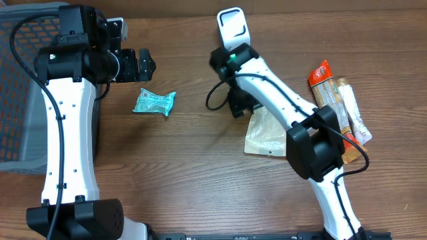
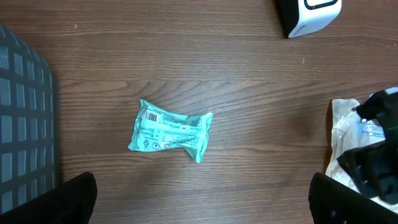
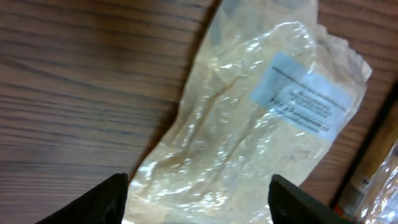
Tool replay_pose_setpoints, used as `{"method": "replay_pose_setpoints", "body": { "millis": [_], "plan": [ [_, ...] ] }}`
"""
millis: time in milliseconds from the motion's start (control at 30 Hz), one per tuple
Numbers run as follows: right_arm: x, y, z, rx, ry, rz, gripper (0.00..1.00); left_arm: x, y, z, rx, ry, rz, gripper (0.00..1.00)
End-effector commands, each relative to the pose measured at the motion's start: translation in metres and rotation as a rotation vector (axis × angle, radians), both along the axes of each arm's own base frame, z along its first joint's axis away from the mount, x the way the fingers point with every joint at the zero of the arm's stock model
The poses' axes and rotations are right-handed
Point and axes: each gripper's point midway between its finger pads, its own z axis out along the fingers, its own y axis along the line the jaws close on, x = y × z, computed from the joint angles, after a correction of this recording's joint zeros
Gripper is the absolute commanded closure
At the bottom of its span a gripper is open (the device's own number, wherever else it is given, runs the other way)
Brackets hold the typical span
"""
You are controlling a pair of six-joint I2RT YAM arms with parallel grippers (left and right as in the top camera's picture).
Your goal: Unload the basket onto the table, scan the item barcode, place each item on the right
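The brown wooden table [image 1: 187, 173] has lots of bare room in the middle. A grey mesh basket [image 1: 17, 100] fills the left edge. A pile of orange and white snack packs [image 1: 337, 100] sits at the right. The white and black scanner [image 1: 231, 27] stands at the far edge.

The see-through yellowish plastic bag [image 3: 249, 143] lies flat and crinkly, right of the middle, just beside the pile. Its white label faces up, but the print is too blurry to read. The right gripper [image 3: 199, 199] hangs over it, fingers apart, holding nothing. The left gripper [image 2: 199, 202] is spread wide near a small teal crinkly packet [image 2: 171, 130].
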Motion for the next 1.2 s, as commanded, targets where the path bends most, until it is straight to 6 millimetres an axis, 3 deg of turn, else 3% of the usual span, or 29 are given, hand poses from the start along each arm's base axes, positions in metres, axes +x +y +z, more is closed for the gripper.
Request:
{"method": "replay_pose_setpoints", "body": {
  "millis": [0, 100, 200, 400, 500, 600, 833, 1033, 1133, 1167],
  "plan": [
    [0.005, -0.006, 0.004, 0.024, 0.002, 0.000, 0.20, 0.002, -0.002, 0.006, 0.000, -0.019, -0.002, 0.00],
    [0.011, -0.011, 0.001, 0.103, 0.026, -0.053, 0.18, 0.002, -0.002, 0.006, 0.000, -0.019, -0.002, 0.00],
    [0.018, -0.013, 0.000, 0.301, 0.100, -0.116, 0.21, 0.002, -0.002, 0.006, 0.000, -0.019, -0.002, 0.00],
    [0.032, -0.049, 0.021, 0.581, 0.166, -0.205, 0.21, 0.002, -0.002, 0.006, 0.000, -0.019, -0.002, 0.00],
    [0.027, -0.070, 0.025, 0.611, 0.201, -0.218, 0.20, 0.002, -0.002, 0.006, 0.000, -0.019, -0.002, 0.00],
    [0.014, -0.074, 0.022, 0.673, 0.267, -0.181, 0.18, 0.002, -0.002, 0.006, 0.000, -0.019, -0.002, 0.00],
    [-0.017, -0.073, -0.018, 0.683, 0.383, -0.188, 0.10, 0.002, -0.002, 0.006, 0.000, -0.019, -0.002, 0.00],
    [-0.021, -0.077, -0.043, 0.651, 0.378, -0.241, 0.07, 0.002, -0.002, 0.006, 0.000, -0.019, -0.002, 0.00],
    [-0.020, -0.073, -0.048, 0.653, 0.369, -0.252, 0.13, 0.002, -0.002, 0.006, 0.000, -0.019, -0.002, 0.00],
    [-0.020, -0.070, -0.048, 0.659, 0.368, -0.246, 0.23, 0.002, -0.002, 0.006, 0.000, -0.019, -0.002, 0.00]
  ]
}}
